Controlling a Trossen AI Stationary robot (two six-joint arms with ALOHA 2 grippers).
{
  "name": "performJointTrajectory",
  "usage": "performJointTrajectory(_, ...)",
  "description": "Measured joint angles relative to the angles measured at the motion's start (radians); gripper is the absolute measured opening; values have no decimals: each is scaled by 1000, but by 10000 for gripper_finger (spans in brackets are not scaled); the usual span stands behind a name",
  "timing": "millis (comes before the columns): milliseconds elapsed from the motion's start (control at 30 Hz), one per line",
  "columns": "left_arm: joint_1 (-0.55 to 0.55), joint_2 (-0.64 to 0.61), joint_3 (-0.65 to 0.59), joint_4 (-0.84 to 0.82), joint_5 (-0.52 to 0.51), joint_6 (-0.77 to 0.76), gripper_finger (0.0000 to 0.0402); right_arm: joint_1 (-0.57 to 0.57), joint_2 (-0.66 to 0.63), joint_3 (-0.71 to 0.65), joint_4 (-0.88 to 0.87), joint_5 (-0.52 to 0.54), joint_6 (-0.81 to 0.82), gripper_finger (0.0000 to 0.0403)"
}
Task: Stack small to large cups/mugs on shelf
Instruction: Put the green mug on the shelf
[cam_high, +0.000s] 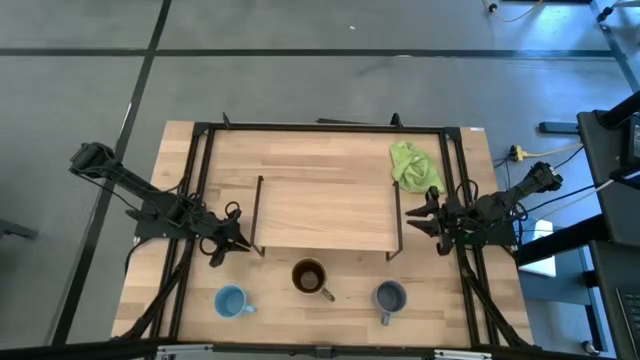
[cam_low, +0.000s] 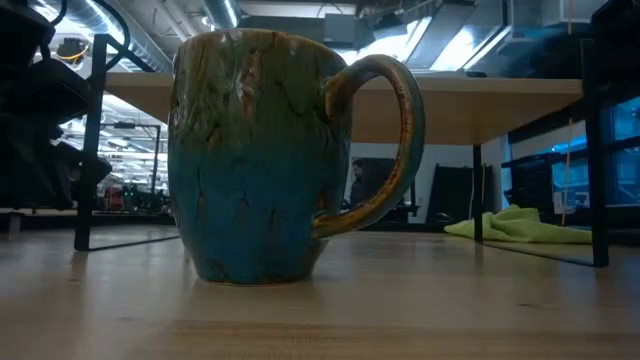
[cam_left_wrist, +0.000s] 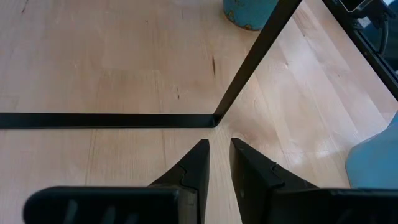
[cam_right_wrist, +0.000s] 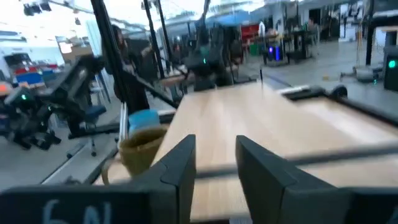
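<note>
**A:** While both arms hang at the ends of the shelf (cam_high: 325, 212), the three mugs stand in a row on the wooden table (cam_high: 300, 140), none yet on the board. In the high view, taking the shelf as the dial's centre, the light blue mug (cam_high: 231, 301) sits at about seven o'clock, the brown mug (cam_high: 309, 277) at six and the dark grey-blue mug (cam_high: 390, 296) at five.

**B:** And the grippers?

**A:** The left gripper (cam_high: 228, 243) sits at roughly eight o'clock, just beside the shelf's left black end frame (cam_high: 259, 215). Its wrist view shows the two dark fingers (cam_left_wrist: 194, 167) a narrow gap apart, clamping nothing, above the foot of that frame. The right gripper (cam_high: 424, 217) is at three o'clock, near the right end frame (cam_high: 398, 220); its fingers (cam_right_wrist: 180, 163) are also parted and empty, pointing across the shelf board, with the brown mug and the light blue one blurred beyond.

**B:** Anything else on the table?

**A:** A lime-green cloth (cam_high: 412, 166) lies crumpled at about two o'clock, beside the shelf's far right corner. The low view is filled by the brown mug, upright, its glaze running green-blue, handle (cam_low: 385, 140) to the right, the shelf's underside behind it.
</note>
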Motion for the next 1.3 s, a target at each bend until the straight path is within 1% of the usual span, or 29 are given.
performJointTrajectory(133, 0, 0, 0, 0, 0, 0, 59, 0, 1, 95, -34, -2, -92, 116)
performJointTrajectory(267, 0, 0, 0, -2, -12, 4, 59, 0, 25, 226, -33, -6, -102, 116)
performJointTrajectory(333, 0, 0, 0, 3, -57, 64, 59, 0, 69, 292, -31, -5, -125, 116)
performJointTrajectory(400, 0, 0, 0, 9, -96, 150, 59, 0, 123, 355, -37, -1, -196, 116)
performJointTrajectory(500, 0, 0, 0, 12, -115, 258, 59, 0, 179, 439, -36, -1, -283, 116)
performJointTrajectory(633, 0, 0, 0, 12, -116, 364, 59, 0, 219, 520, -33, -12, -256, 116)
performJointTrajectory(733, 0, 0, 0, 12, -116, 420, 59, 0, 228, 555, -31, -13, -258, 116)
performJointTrajectory(833, 0, 0, 0, 12, -116, 427, 59, 0, 231, 585, -24, -5, -262, 116)
performJointTrajectory(933, 0, 0, 0, 12, -116, 416, 59, -1, 227, 655, -24, -2, -255, 116)
performJointTrajectory(967, 0, 0, 0, 12, -116, 415, 59, -1, 225, 684, -37, -8, -255, 116)
performJointTrajectory(1033, 0, 0, 0, 12, -116, 415, 59, -1, 219, 729, -125, -21, -248, 116)
performJointTrajectory(1133, 0, 0, 0, 12, -116, 415, 59, -1, 224, 770, -261, -26, -123, 116)
performJointTrajectory(1200, 0, 0, 0, 12, -115, 415, 59, -1, 222, 778, -288, -28, -46, 116)
performJointTrajectory(1300, 0, 0, 0, 12, -115, 414, 59, -1, 223, 767, -304, -51, -21, 116)
